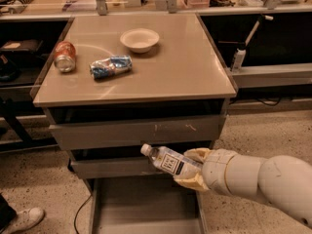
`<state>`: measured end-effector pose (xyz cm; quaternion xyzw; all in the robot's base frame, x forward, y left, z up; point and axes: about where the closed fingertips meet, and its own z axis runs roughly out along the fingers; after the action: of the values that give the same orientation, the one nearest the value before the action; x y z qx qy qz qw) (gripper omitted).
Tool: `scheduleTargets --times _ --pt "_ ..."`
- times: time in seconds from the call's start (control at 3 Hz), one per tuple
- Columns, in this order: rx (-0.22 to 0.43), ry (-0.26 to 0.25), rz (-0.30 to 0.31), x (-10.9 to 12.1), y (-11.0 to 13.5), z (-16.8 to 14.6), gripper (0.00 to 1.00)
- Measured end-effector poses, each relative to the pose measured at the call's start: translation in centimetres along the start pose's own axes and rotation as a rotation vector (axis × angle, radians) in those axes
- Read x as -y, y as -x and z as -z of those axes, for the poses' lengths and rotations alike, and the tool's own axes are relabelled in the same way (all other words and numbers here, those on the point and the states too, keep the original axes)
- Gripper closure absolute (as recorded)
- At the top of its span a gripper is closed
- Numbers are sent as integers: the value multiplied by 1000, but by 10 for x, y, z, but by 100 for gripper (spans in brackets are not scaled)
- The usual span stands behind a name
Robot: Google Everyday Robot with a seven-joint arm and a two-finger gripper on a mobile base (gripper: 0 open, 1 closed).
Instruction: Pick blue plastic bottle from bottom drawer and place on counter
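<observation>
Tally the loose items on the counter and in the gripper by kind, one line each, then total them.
Bottles: 1, the blue plastic bottle, clamped in the gripper above the open bottom drawer
Cans: 2, the orange soda can and the blue-and-silver can, on the counter
Bowls: 1, the white bowl, on the counter
Total: 4

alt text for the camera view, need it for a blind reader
The robot's gripper holds the blue plastic bottle, white cap pointing left, above the open bottom drawer. On the counter sit an orange can on its side, a blue-and-silver can and a white bowl.
</observation>
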<state>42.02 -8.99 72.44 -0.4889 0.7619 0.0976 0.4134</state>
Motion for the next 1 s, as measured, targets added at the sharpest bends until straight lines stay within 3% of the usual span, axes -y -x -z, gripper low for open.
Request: scheduleTargets --times 0.33,0.67,1.0 --pt "0 1 2 -1 1 0 100" --pt "16 -83 71 22 36 30 100" --pt "19 -176 155 59 85 70 100"
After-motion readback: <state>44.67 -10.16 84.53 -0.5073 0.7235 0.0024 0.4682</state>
